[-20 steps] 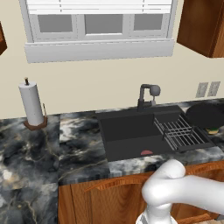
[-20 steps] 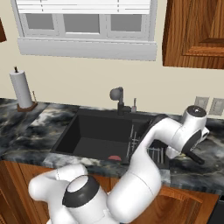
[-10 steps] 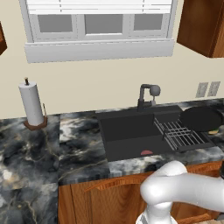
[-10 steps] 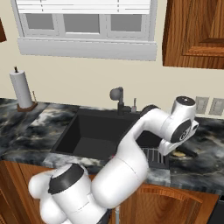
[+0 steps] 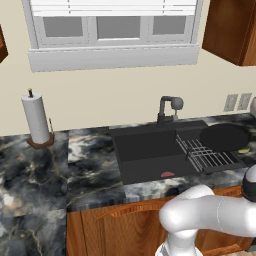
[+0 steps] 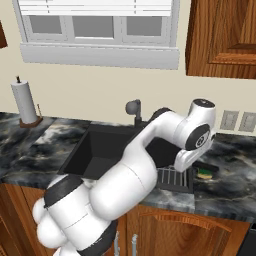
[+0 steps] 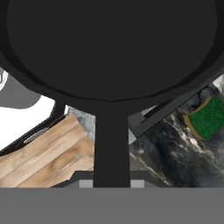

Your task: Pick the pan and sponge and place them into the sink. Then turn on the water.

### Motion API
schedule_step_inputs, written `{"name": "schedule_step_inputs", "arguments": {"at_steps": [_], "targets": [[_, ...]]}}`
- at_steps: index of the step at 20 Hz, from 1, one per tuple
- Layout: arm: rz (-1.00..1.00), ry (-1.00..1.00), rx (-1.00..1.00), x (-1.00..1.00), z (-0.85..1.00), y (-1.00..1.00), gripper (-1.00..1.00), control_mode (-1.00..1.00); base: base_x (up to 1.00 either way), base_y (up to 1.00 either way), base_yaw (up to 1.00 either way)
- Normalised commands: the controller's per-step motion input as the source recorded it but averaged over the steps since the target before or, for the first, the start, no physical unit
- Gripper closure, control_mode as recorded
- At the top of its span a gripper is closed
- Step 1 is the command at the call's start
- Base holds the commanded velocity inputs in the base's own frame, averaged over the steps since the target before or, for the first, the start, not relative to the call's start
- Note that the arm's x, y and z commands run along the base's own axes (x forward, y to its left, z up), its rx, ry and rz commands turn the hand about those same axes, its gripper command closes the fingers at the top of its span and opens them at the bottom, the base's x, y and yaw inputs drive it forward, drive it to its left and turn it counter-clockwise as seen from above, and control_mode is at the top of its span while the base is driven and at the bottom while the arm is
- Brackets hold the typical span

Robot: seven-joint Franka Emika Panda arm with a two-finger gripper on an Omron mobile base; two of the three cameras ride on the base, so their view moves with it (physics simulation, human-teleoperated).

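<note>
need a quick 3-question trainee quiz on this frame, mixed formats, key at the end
1. Fill in: the sponge lies on the counter to the ___ of the sink.
2. True or false: water is running from the faucet.
3. What is the claw shut on? A) the sponge B) the handle of the pan C) the faucet

Key: 1 right; 2 false, no stream is visible; 3 B, the hand view shows the handle running straight down to the claw.
</note>
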Motion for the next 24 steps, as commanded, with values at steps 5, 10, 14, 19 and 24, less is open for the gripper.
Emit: {"name": "schedule_step_inputs", "arguments": {"at_steps": [5, 10, 14, 19, 24], "targets": [[0.08, 0.02, 0.01, -0.17, 0.05, 0.40, 1.00, -1.00, 0.00, 0.00, 0.00], [0.05, -0.01, 0.01, -0.25, 0.00, 0.42, 1.00, -1.00, 0.00, 0.00, 0.00], [0.05, -0.05, 0.03, -0.28, -0.09, 0.43, 1.00, -1.00, 0.00, 0.00, 0.00], [0.01, -0.01, 0.01, -0.06, -0.03, 0.44, 1.00, -1.00, 0.00, 0.00, 0.00], [-0.01, 0.02, 0.00, 0.00, 0.05, 0.50, 1.00, -1.00, 0.00, 0.00, 0.00]]}}
